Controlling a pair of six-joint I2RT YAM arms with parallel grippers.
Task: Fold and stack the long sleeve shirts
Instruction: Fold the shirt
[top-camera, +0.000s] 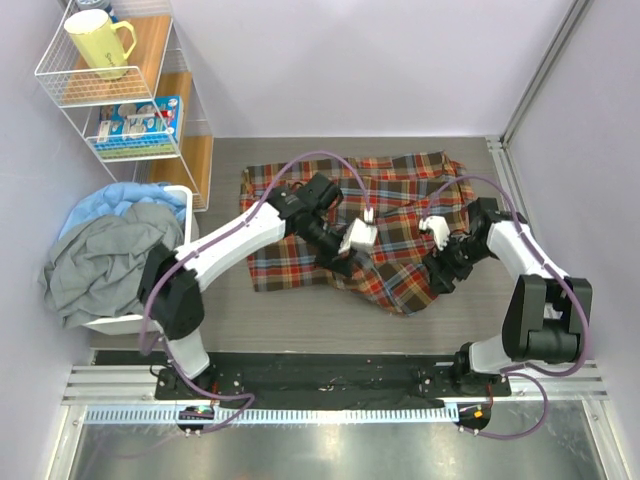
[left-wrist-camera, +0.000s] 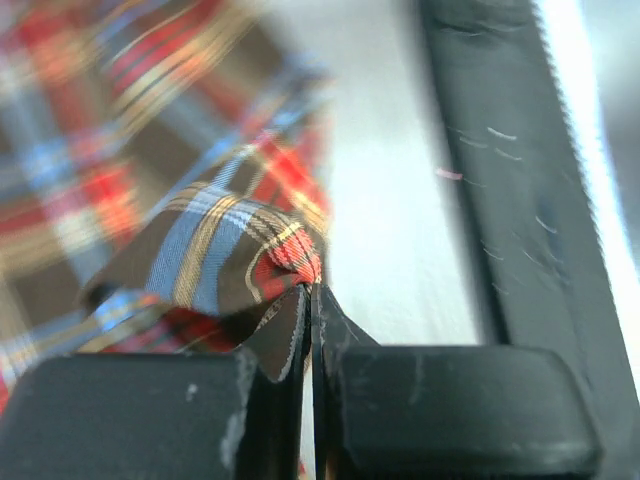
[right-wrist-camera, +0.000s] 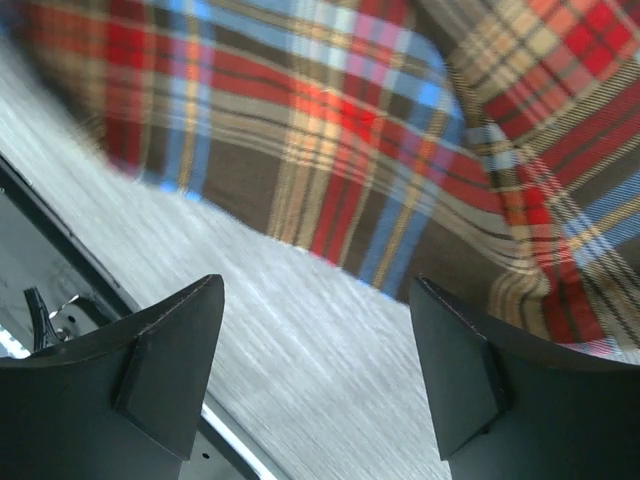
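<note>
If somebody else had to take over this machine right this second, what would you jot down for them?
Left gripper: shut, pinching a fold of the plaid shirt.
Right gripper: open, holding nothing, by the shirt's edge.
Shirt: lying rumpled on the table, not neatly folded.
Done: nothing finished; no folded stack in view.
Left: complete the fold, then stack.

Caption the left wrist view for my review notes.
Left fingers pinched shut on a fold of the plaid shirt.
</note>
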